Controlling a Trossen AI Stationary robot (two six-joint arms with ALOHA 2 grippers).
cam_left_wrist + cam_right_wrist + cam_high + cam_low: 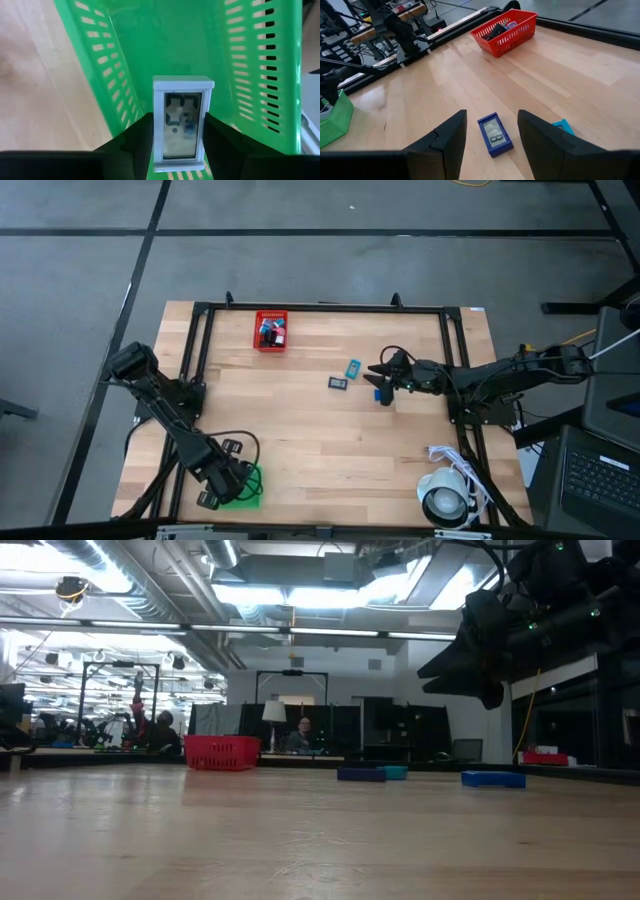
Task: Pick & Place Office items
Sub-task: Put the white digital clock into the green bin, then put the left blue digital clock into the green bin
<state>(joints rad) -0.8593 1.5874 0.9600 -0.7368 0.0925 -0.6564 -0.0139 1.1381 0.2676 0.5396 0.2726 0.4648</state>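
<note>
My left gripper (232,480) hangs pointing down into the green mesh bin (247,492) at the table's near left corner, with a small white boxed piece (183,125) between its fingers. My right gripper (383,372) hovers open above the middle right of the table, holding nothing. Ahead of it, a dark blue flat piece (494,135) and a teal piece (563,127) lie flat on the wood. A blue piece (383,393) lies on the table just beside that gripper. The red mesh bin (270,330) at the far edge holds several small pieces. My left gripper has the white piece's two long sides (156,135) between its two fingers (137,140), coming from above and pointing down. The piece stands upright inside the green bin (150,45). Whether its lower end rests on the bin's floor, I cannot tell.
A white roll with cable (447,498) sits at the near right corner. A black frame rail (320,308) runs around the table top. Bare wood lies between the two bins and in front of my right gripper.
</note>
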